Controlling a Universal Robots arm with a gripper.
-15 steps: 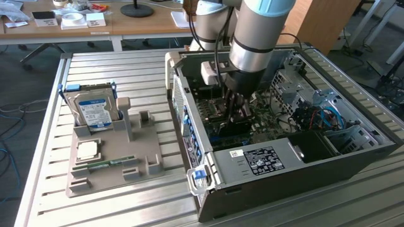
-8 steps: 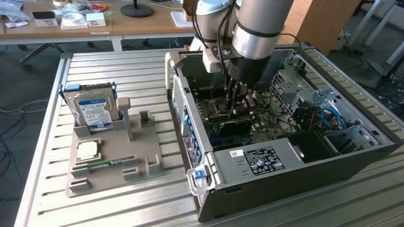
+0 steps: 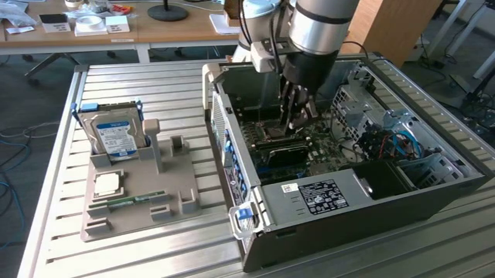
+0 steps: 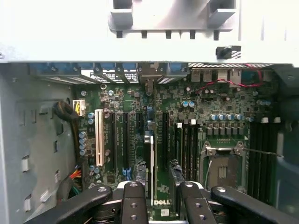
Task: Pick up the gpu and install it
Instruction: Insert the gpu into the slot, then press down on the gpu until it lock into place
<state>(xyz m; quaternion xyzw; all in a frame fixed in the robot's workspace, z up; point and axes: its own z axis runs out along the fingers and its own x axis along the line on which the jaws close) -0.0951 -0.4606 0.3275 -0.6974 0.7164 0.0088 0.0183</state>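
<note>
The tool (image 3: 298,119) hangs inside the open computer case (image 3: 325,202), low over the motherboard (image 4: 187,121). In the wrist view its fingers (image 4: 133,205) are open, with nothing held between them, and standing over the expansion slots (image 4: 120,140). Judged from this, no card is being seated now; seating calls for lining the card's edge with one slot and pressing straight down.

case walls (image 3: 309,200) hemming gripper (image 3: 298,124), open top
</note>
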